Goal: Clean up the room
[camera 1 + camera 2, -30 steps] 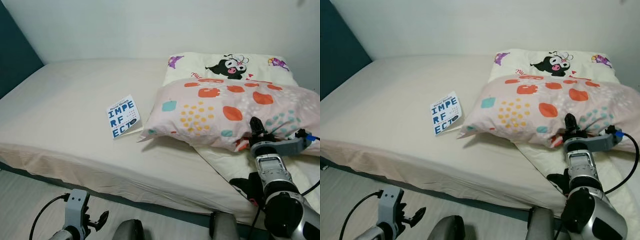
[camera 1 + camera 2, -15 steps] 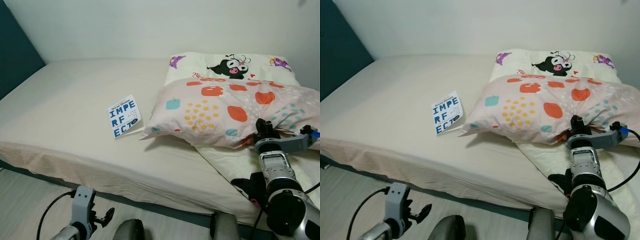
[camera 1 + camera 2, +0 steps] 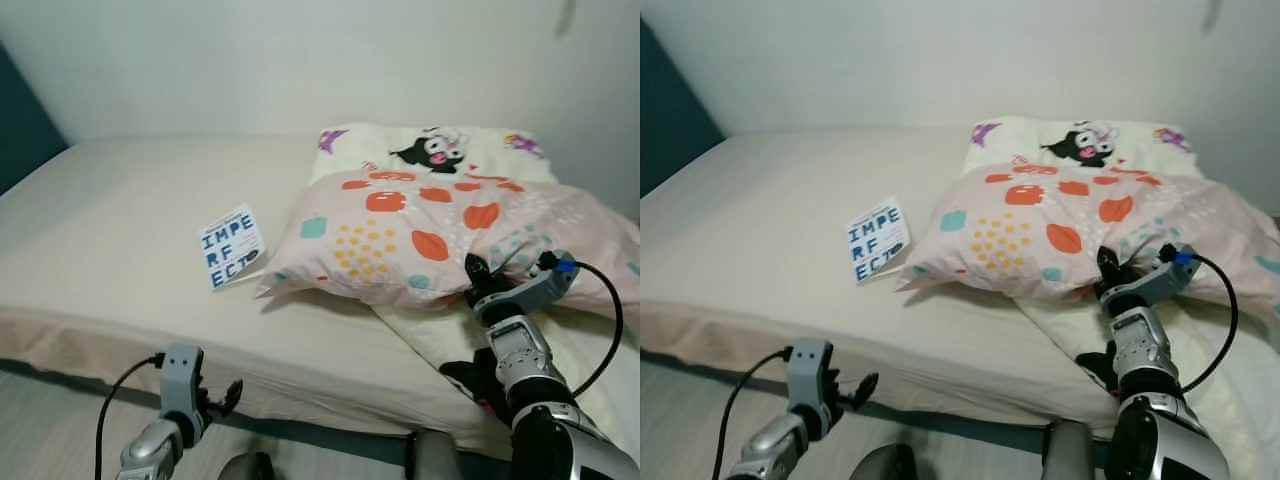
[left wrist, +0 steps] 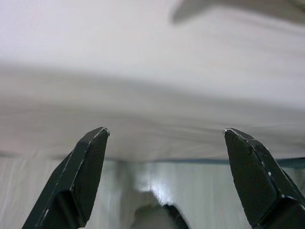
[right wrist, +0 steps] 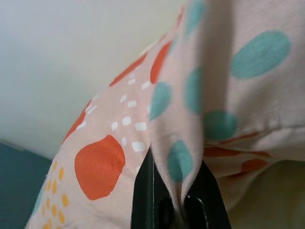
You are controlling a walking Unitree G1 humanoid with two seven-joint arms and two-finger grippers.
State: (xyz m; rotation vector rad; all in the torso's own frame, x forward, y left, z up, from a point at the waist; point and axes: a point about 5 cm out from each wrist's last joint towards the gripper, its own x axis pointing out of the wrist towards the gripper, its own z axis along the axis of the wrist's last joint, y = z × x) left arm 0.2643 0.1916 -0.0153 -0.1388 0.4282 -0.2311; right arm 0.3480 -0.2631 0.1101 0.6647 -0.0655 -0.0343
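A pink pillow (image 3: 420, 235) with orange, teal and yellow spots lies on the bed (image 3: 130, 230), partly over a cream cartoon-print pillow (image 3: 430, 150). My right gripper (image 3: 475, 275) is shut on the spotted pillow's near edge; in the right wrist view the fabric (image 5: 181, 143) is pinched between the black fingers (image 5: 143, 195). A white book (image 3: 230, 245) with blue letters rests on the sheet left of the pillows. My left gripper (image 3: 232, 395) hangs low before the bed's front edge, and its fingers (image 4: 81, 176) stand open with nothing between them.
A cream quilt with a black print (image 3: 470, 375) lies under the pillow at the bed's right front. The wall (image 3: 300, 60) runs behind the bed. A dark teal panel (image 3: 20, 130) stands at the left. Pale floor (image 3: 60, 420) shows below the mattress edge.
The camera has swung, shifting the whole scene leftward. My right gripper stays shut on the spotted pillow, which has shifted a little with it. The left arm has risen slightly.
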